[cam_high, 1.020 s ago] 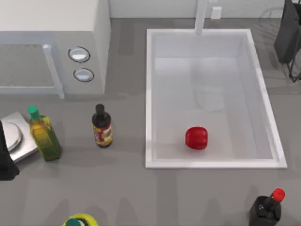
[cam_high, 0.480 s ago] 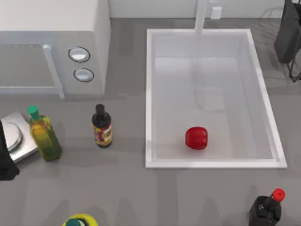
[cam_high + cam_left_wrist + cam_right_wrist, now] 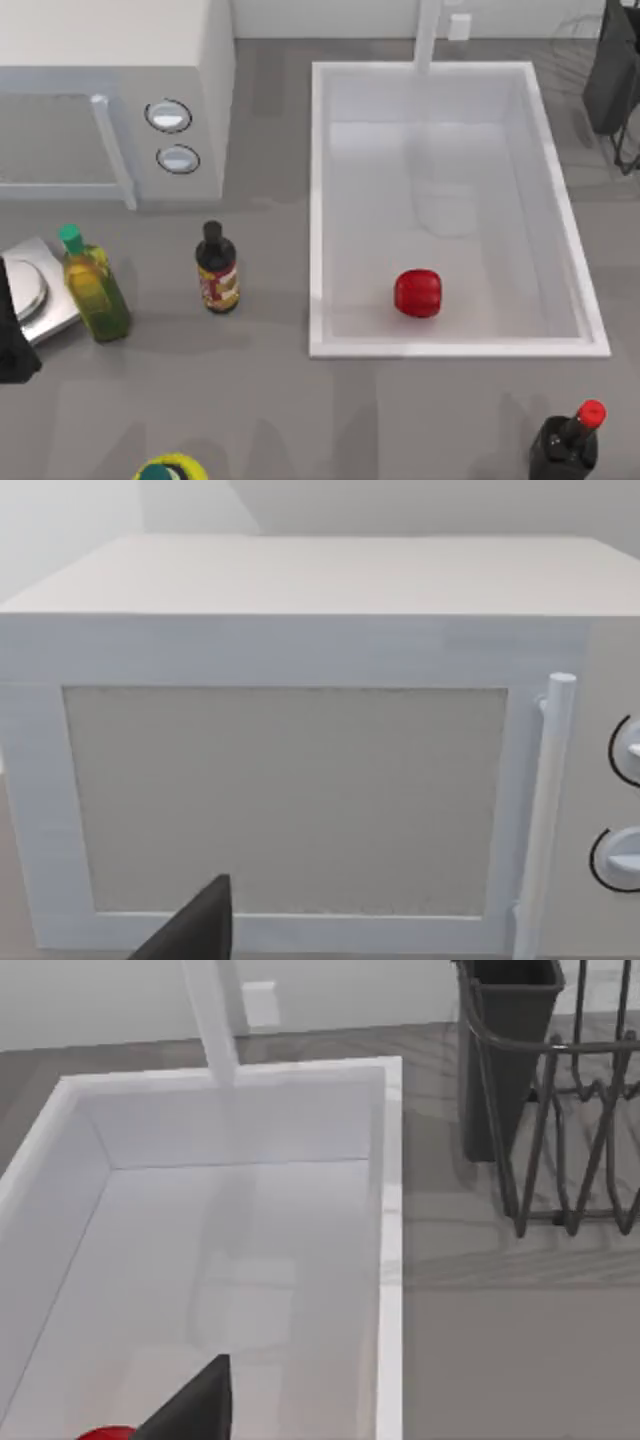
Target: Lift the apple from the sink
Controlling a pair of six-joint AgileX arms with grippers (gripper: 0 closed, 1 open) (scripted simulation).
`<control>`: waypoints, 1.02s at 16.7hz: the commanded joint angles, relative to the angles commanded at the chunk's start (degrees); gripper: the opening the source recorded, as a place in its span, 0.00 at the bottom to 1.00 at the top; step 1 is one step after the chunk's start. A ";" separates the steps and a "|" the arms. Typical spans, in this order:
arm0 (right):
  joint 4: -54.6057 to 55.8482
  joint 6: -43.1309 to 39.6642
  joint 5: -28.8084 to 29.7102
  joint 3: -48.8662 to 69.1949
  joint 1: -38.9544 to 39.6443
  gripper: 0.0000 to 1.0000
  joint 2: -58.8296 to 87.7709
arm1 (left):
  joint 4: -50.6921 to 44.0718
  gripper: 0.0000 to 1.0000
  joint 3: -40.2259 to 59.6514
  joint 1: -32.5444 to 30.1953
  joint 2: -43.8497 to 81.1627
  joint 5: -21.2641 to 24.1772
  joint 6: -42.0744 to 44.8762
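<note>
Left arm: a dark part of it sits at the table's left edge, beside a silver scale [image 3: 30,295]; whether its claw is open or closed cannot be told.
Left gripper [image 3: 195,930]: one dark finger shows in the left wrist view, facing the white microwave [image 3: 300,750]; it touches nothing visible.
Table, left half: a green-capped oil bottle [image 3: 93,288] and a dark sauce bottle [image 3: 216,270] stand upright in front of the microwave.
Sink [image 3: 320,200]: white basin right of centre, faucet [image 3: 428,35] at its far rim.
Apple [image 3: 417,293]: red, lying on the sink floor near the front wall, apart from both arms.
Right gripper [image 3: 200,1405]: one dark finger shows above the sink, with the apple's red edge just beside it; its opening cannot be told.
Front right: a dark bottle with a red cap [image 3: 568,440].
</note>
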 joint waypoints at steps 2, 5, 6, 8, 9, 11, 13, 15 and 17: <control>-5.22 2.46 0.01 8.29 2.30 1.00 9.97 | 0.00 1.00 0.00 0.00 0.00 0.00 0.00; -13.60 6.40 0.03 21.73 6.02 1.00 26.23 | 0.00 1.00 0.00 0.00 0.00 0.00 0.00; -16.48 7.74 0.04 26.39 7.31 1.00 31.88 | 0.00 1.00 0.00 0.00 0.00 0.00 0.00; -22.26 10.42 0.06 35.74 9.90 1.00 43.26 | 0.00 1.00 0.00 0.00 0.00 0.00 0.00; -25.11 11.73 0.07 40.37 11.18 1.00 48.93 | 0.00 1.00 0.00 0.00 0.00 0.00 0.00; -30.68 14.28 0.10 49.40 13.68 1.00 60.03 | 0.00 1.00 0.00 0.00 0.00 0.00 0.00; -35.85 16.62 0.12 57.85 16.02 1.00 70.45 | 0.00 1.00 0.00 0.00 0.00 0.00 0.00; -40.50 18.72 0.15 65.51 18.14 1.00 79.95 | 0.00 1.00 0.00 0.00 0.00 0.00 0.00; -44.49 20.52 0.18 72.10 19.96 1.00 88.17 | 0.00 1.00 0.00 0.00 0.00 0.00 0.00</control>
